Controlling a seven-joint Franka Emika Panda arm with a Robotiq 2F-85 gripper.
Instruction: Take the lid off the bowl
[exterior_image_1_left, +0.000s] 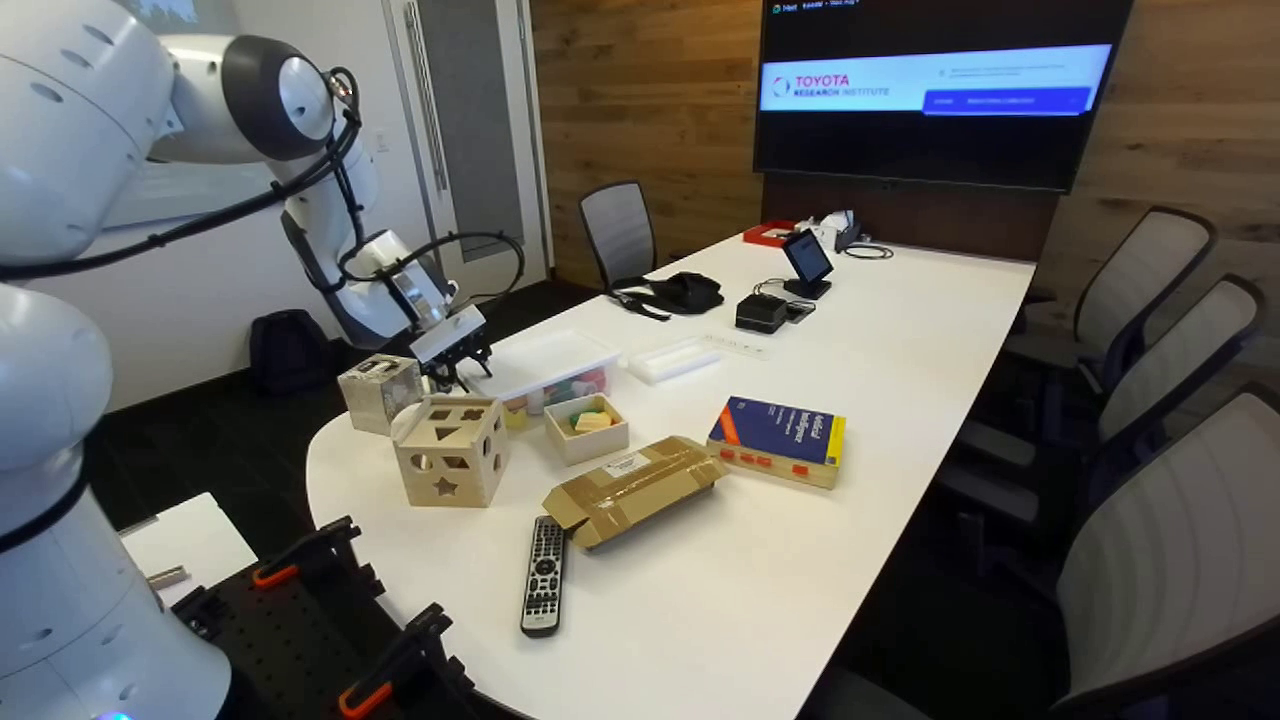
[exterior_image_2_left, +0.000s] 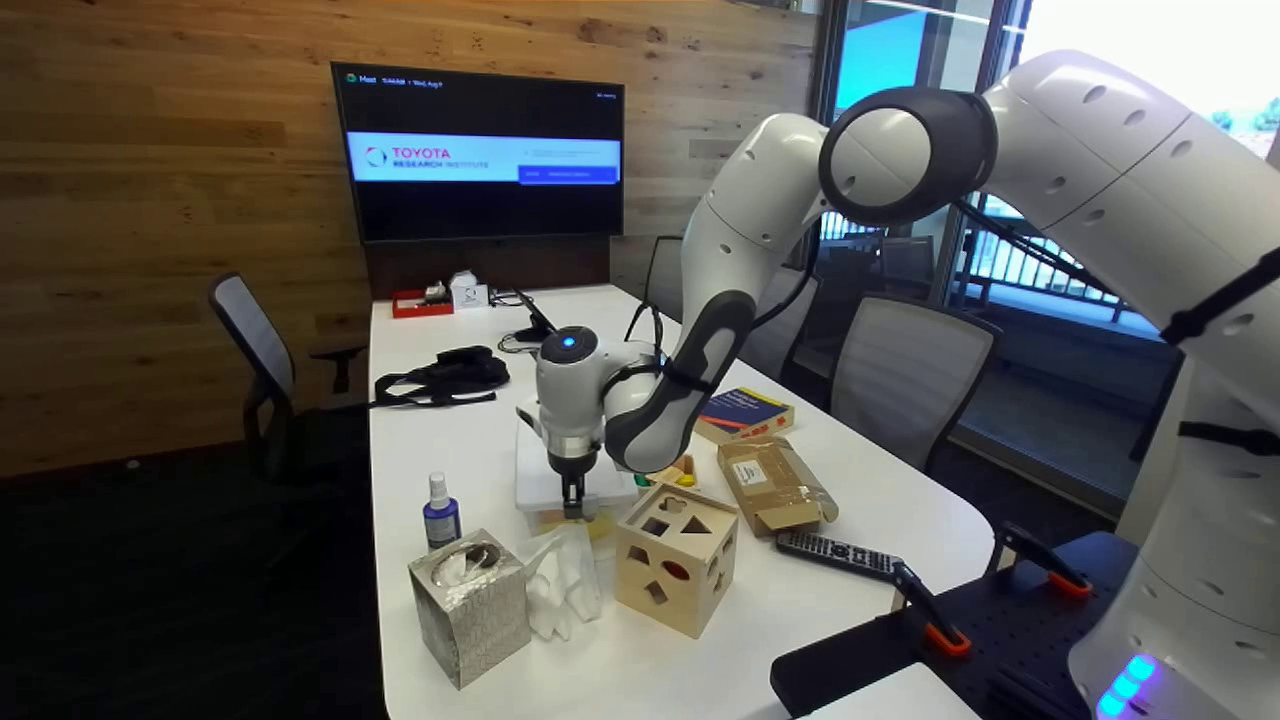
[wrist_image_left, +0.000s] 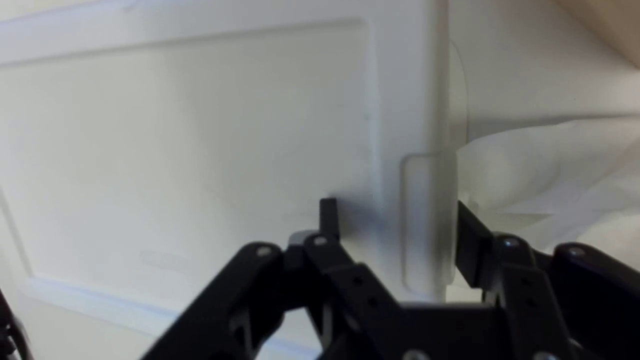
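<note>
The lid (exterior_image_1_left: 545, 358) is a flat whitish rectangle on the bowl (exterior_image_1_left: 572, 392), a clear plastic container with coloured bits showing through its side. The lid also shows in an exterior view (exterior_image_2_left: 540, 472) and fills much of the wrist view (wrist_image_left: 200, 140). My gripper (exterior_image_1_left: 476, 380) is at the lid's near end, tilted, and also shows in an exterior view (exterior_image_2_left: 573, 505). In the wrist view the gripper (wrist_image_left: 394, 207) is open around the lid's end edge. One finger is over the lid's top; the other is outside the edge, close against it. Whether they touch is unclear.
A wooden cube with holes (exterior_image_2_left: 675, 560), crumpled white tissue (exterior_image_2_left: 562, 585) and a tissue box (exterior_image_2_left: 470, 605) stand close to the gripper. A spray bottle (exterior_image_2_left: 441, 515) is beside them. A small box of blocks (exterior_image_1_left: 588, 430), a cardboard package (exterior_image_1_left: 635, 490) and a book (exterior_image_1_left: 778, 440) lie nearby.
</note>
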